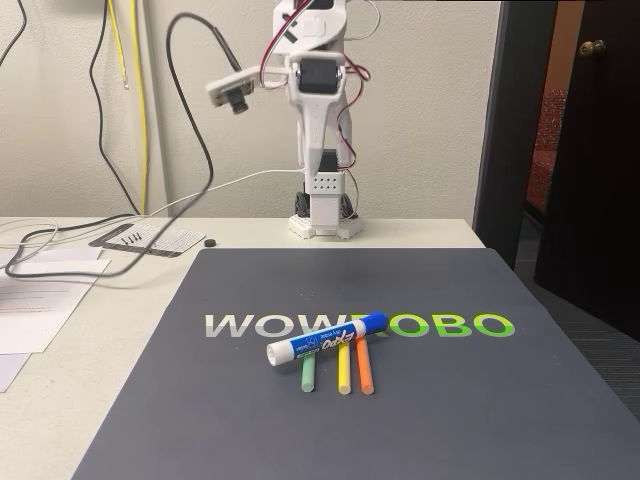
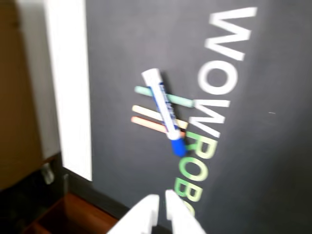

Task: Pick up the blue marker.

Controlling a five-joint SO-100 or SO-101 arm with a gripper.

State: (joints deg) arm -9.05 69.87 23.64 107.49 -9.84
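Observation:
The blue marker (image 1: 328,338) lies on the dark mat (image 1: 300,430), with its blue cap to the right in the fixed view. It rests slanted across the tops of a green stick (image 1: 308,374), a yellow stick (image 1: 343,370) and an orange stick (image 1: 365,368). In the wrist view the blue marker (image 2: 165,111) sits mid-frame, blurred, cap toward the bottom. My gripper (image 2: 162,197) is at the bottom edge of that view, fingers together and holding nothing. In the fixed view the gripper (image 1: 322,165) hangs tucked against the folded arm at the back of the table, far from the marker.
The mat carries "WOWROBO" lettering (image 1: 360,326) just behind the marker. Papers (image 1: 40,300) and loose cables (image 1: 60,250) lie on the white table at the left. A dark door (image 1: 590,150) stands at the right, beyond the table edge.

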